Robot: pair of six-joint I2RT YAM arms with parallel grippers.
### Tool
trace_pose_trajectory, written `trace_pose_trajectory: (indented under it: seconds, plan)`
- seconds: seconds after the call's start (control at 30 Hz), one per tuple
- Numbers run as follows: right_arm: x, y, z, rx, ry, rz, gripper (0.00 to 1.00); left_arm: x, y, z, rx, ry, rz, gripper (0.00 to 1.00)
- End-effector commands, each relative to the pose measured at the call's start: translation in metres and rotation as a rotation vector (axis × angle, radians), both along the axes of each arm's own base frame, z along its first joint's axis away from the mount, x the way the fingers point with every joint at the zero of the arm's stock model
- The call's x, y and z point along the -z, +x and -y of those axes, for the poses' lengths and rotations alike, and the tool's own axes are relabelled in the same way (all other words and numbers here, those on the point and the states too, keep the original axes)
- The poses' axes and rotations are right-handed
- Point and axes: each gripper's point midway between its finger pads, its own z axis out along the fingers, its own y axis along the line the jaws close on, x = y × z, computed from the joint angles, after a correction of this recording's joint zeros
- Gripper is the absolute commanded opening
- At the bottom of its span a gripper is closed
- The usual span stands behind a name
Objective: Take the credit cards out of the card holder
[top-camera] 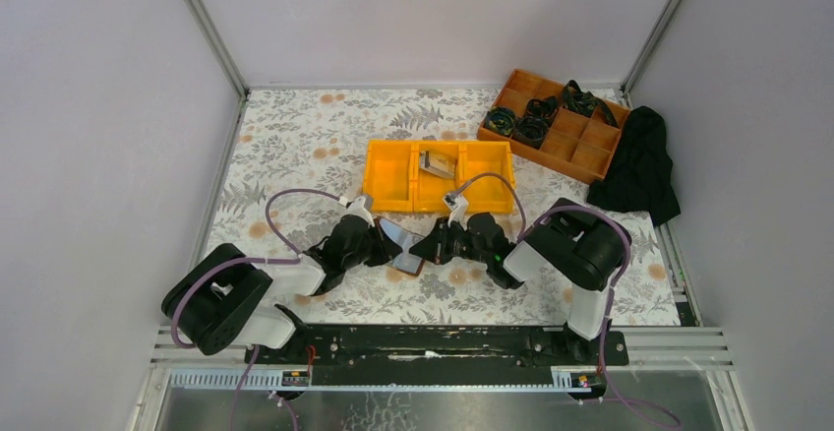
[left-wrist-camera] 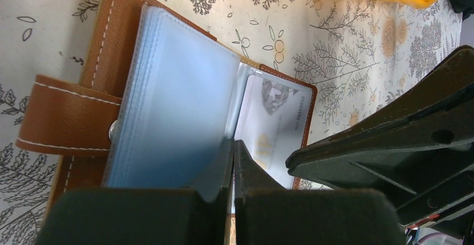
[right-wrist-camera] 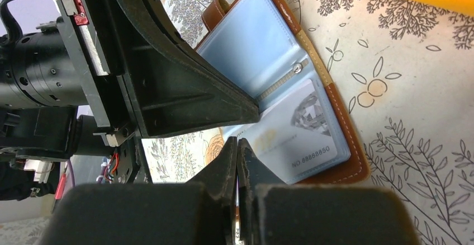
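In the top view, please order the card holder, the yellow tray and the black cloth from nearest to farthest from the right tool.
1. card holder, just left of the right tool.
2. yellow tray, beyond it, mid-table.
3. black cloth, far right by the wall.

Our left arm (top-camera: 295,274) and right arm (top-camera: 551,244) both stretch low and inward, wrists angled toward each other. Our left gripper (left-wrist-camera: 233,144) is pinched closed, our right gripper (right-wrist-camera: 236,141) closed too, tips nearly meeting.
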Motion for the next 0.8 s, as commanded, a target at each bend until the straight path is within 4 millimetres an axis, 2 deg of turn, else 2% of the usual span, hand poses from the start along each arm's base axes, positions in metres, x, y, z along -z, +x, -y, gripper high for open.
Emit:
trace_pose_trajectory:
  seconds: [0.0,0.1,0.2,0.23,0.27,0.47,0.77]
  plan:
    - [-0.028,0.002,0.001,0.02,0.067,0.064,0.06,0.014,-0.013,-0.004,0.024,0.033,-0.048,0.02]
    - [-0.032,0.0,0.01,0.047,0.056,0.075,0.2,0.015,-0.013,-0.004,0.026,0.033,-0.053,0.02]
    - [-0.03,0.0,0.021,0.084,0.017,0.075,0.39,0.017,-0.015,-0.003,0.026,0.021,-0.062,0.02]
    - [-0.025,-0.001,0.025,0.096,-0.008,0.066,0.43,0.017,-0.015,-0.003,0.022,0.012,-0.061,0.02]
    - [-0.028,-0.001,0.028,0.106,-0.012,0.069,0.46,0.016,-0.015,-0.003,0.016,0.004,-0.059,0.02]
    - [-0.016,-0.003,0.041,0.142,-0.072,0.039,0.47,0.014,-0.021,-0.002,-0.017,-0.059,-0.062,0.0]
    - [-0.014,-0.004,0.052,0.169,-0.103,0.053,0.47,-0.006,-0.037,0.002,-0.065,-0.151,-0.046,0.0]
